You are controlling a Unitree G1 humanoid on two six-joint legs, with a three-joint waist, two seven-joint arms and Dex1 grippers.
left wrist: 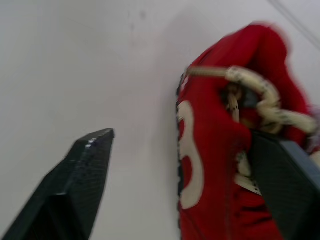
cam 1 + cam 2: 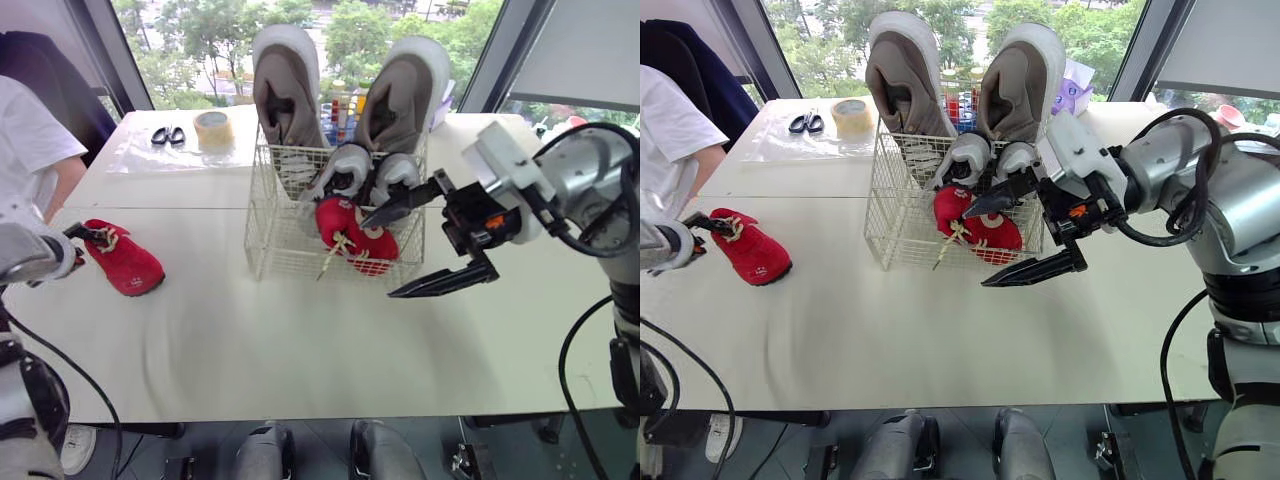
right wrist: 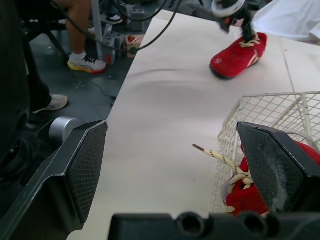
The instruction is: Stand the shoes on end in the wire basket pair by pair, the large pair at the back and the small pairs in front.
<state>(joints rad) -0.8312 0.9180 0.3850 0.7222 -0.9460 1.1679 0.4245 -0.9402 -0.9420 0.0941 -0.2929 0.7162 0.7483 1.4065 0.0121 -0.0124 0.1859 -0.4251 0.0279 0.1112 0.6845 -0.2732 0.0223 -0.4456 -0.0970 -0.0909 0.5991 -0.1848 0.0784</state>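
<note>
The wire basket [image 2: 272, 238] stands mid-table. Upright at its back is a large grey-brown pair [image 2: 287, 92], with a small grey pair [image 2: 345, 168] in front of it. A small red shoe [image 2: 352, 238] lies at the basket's front, its lace poking out through the wire. My right gripper [image 2: 380, 258] is open at the basket's front right corner, upper finger over the red shoe, lower finger outside the wire. Another red shoe [image 2: 125, 262] lies on the table at the left. My left gripper [image 1: 182, 135] is open around its laced heel end, one finger [image 1: 280, 175] against the laces.
A tape roll [image 2: 213, 130] and scissors [image 2: 167, 135] lie on a clear sheet at the back left. A person in a white sleeve [image 2: 25, 130] sits at the table's left edge. Small bottles stand behind the basket. Bare tabletop [image 2: 300, 340] stretches in front.
</note>
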